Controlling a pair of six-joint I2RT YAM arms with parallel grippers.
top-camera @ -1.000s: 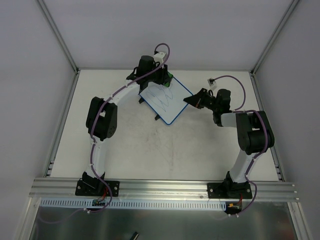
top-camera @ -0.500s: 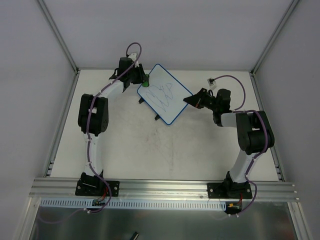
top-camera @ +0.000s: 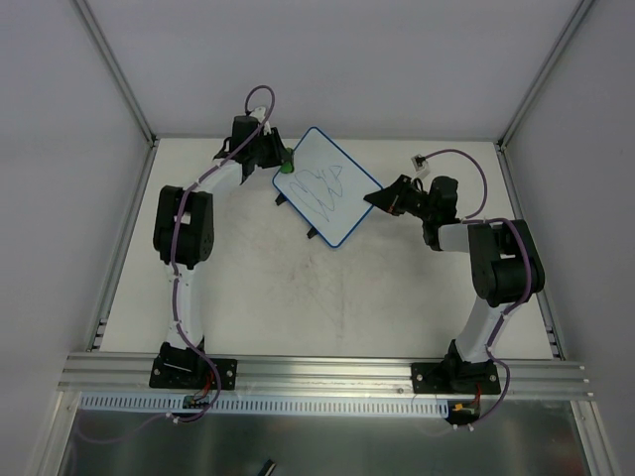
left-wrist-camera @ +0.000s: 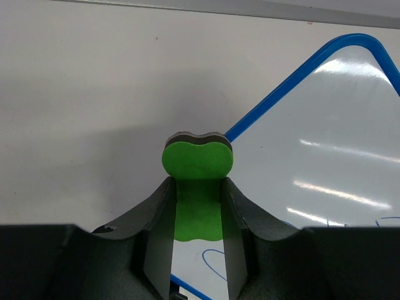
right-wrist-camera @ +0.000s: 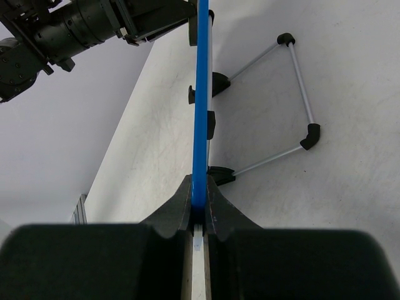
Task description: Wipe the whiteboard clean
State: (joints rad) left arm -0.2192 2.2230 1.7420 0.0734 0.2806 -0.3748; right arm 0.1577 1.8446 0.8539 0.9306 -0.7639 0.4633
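From high at the near edge, down over the whole desk [top-camera: 298, 297]. From the left wrist, close onto the whiteboard [left-wrist-camera: 325, 144] face; from the right wrist, edge-on along the same whiteboard.

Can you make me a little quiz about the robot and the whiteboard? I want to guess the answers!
1. True or false: the whiteboard is already wiped clean.
2. What do the left jaws hold? A) a green eraser B) a red pen C) a yellow sponge
3. Fill in the gap: the right jaws are pinching the board's blue ____.

Key:
1. False. Dark scribbles show on it.
2. A.
3. rim.
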